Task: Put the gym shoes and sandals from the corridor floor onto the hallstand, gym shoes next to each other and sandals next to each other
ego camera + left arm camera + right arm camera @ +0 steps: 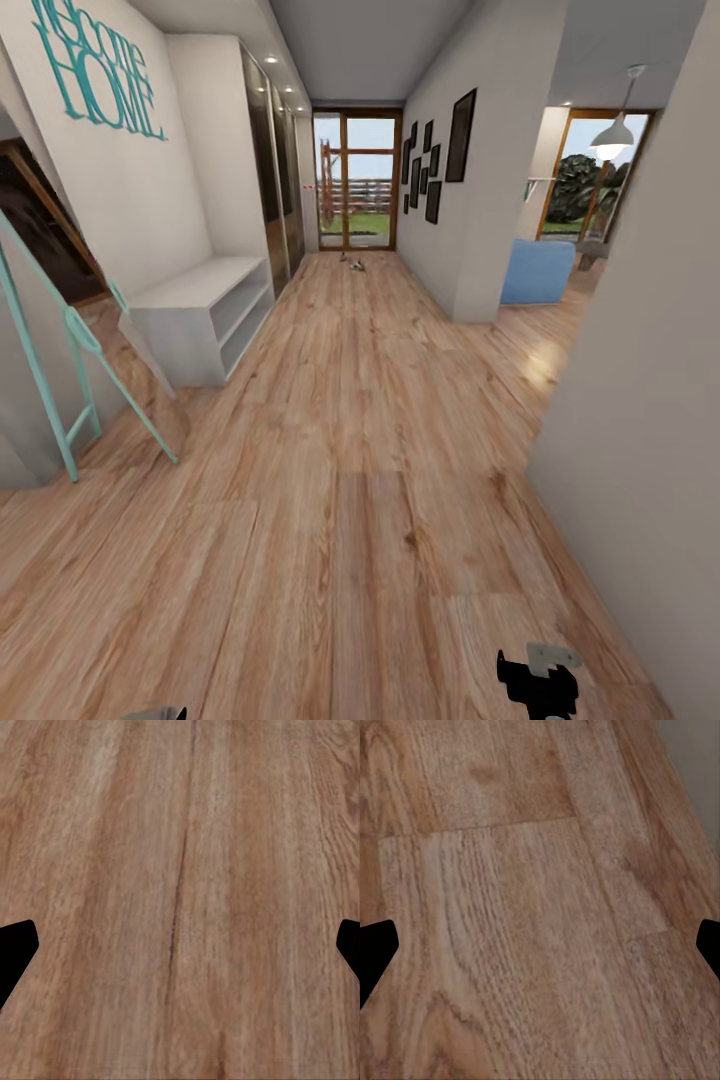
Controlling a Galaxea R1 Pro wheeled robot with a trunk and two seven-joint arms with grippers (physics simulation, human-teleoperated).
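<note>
Facing down light brown wood-plank corridor floor (340,470) | small shoes (354,264) lie far off near glass door, too small to tell apart | wide light-grey low hallstand bench (205,310) on left wall, shelves bare | left gripper (180,945) jaws wide over floor, holding nothing; right gripper (540,945) likewise wide, nothing held

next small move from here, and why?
Probably drive the base forward down the corridor. Small objects, likely the shoes, lie far off on the wood floor near the glass door; both wrist views show bare planks between wide-apart jaws, so nothing is within reach yet.
</note>
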